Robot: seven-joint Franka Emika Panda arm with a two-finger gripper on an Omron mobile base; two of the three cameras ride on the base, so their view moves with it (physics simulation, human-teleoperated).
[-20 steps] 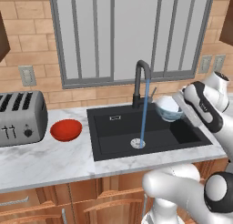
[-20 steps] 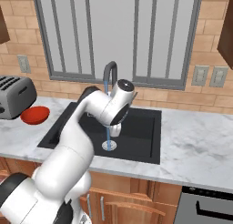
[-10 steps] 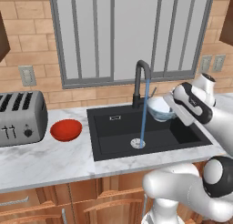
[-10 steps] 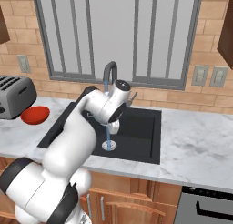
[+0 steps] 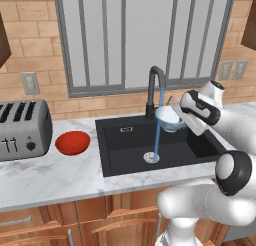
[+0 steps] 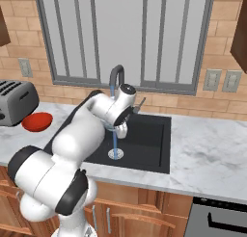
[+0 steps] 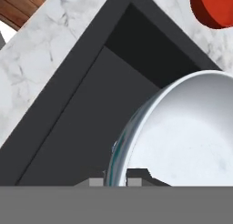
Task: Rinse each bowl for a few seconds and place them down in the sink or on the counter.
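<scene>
One pale bowl (image 5: 168, 118) (gripper-held (image 5: 179, 116)) now under stream (image 5: 158, 129).

Base views flanking sink (image 5: 125, 140); hand close above.

pale bowl (image 7: 182, 132) and red bowl (image 7: 217, 9) cut off.

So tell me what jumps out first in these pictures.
The blue stream running from the dark faucet into the black sink, with the fingers holding the pale bowl right at it. Next, the red bowl on the counter beside the toaster.
</scene>
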